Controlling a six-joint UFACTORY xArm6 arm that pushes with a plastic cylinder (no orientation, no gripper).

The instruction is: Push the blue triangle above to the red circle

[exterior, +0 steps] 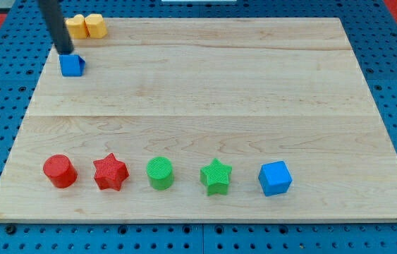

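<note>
The blue triangle lies near the board's top left corner. My tip touches its upper left edge, with the dark rod rising toward the view's top left. The red circle stands near the view's bottom left, far below the triangle and well apart from it.
Two yellow blocks sit side by side at the top left edge, just above the triangle. Along the bottom stand a red star, a green circle, a green star and a blue cube. The wooden board lies on a blue pegboard.
</note>
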